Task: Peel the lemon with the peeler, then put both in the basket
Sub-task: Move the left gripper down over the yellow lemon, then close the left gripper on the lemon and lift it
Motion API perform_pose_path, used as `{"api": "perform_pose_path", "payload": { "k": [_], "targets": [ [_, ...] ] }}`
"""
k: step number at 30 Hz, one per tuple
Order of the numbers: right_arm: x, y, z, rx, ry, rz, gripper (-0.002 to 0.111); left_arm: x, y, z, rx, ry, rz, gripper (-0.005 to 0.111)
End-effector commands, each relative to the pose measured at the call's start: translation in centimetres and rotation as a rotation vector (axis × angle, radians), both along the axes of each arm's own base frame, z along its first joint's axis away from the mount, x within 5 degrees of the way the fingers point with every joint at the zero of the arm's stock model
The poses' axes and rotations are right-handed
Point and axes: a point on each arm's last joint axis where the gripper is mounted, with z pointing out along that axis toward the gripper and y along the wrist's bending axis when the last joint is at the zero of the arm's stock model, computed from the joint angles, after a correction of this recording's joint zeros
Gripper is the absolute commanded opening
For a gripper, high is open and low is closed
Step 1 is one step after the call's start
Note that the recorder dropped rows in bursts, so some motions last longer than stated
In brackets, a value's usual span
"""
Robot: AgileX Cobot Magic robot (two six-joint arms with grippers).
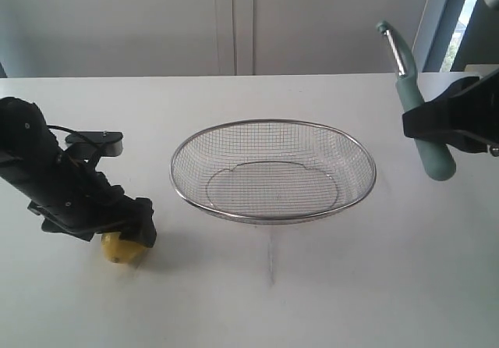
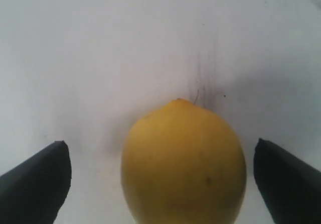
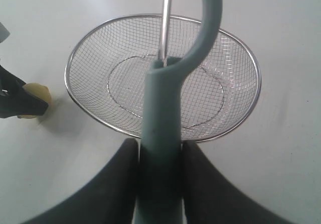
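Jaws of the left gripper (image 2: 160, 151) stand apart, flanking the lemon (image 2: 183, 166) on the table (image 2: 100, 43) without touching; the exterior view hides that gap. The right gripper (image 3: 160, 184) clamps the peeler (image 3: 160, 103), head up, raised beside the basket (image 1: 343, 161).

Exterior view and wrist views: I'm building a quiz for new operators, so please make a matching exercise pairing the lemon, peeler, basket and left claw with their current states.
Things:
1. lemon
2. peeler
3. basket
4. left claw

States:
A. empty
B. clamped in the right claw
C. fingers spread either side of the fruit
D. resting on the table, not gripped

Pairs: 1-D, 2-B, 3-A, 4-C
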Motion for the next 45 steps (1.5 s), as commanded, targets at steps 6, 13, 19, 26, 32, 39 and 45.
{"api": "perform_pose_path", "payload": {
  "k": [6,13,19,26,32,39,45],
  "targets": [
    [-0.2,0.1,0.0,0.008,0.004,0.004,0.000,0.1,-0.3,-0.2,-0.021,-0.011,0.020,0.097],
    [-0.2,0.1,0.0,0.008,0.006,0.005,0.000,0.0,-0.6,-0.2,-0.017,-0.020,-0.002,0.092],
    [-0.2,0.1,0.0,0.008,0.006,0.005,0.000,-0.5,-1.7,-0.3,-0.012,-0.024,-0.059,0.091],
    [-0.2,0.1,0.0,0.008,0.006,0.005,0.000,-0.5,-1.7,-1.3,0.001,0.011,-0.062,0.091],
    [-0.2,0.1,0.0,0.008,0.006,0.005,0.000,-0.5,-1.7,-1.4,0.005,0.015,-0.066,0.075],
    [-0.2,0.1,0.0,0.008,0.006,0.005,0.000,-0.7,-1.9,-0.8,-0.008,0.061,-0.075,0.020],
    [-0.2,0.1,0.0,0.008,0.004,0.004,0.000,-0.4,-2.6,2.9,-0.042,0.069,-0.138,0.000]
  ]
}}
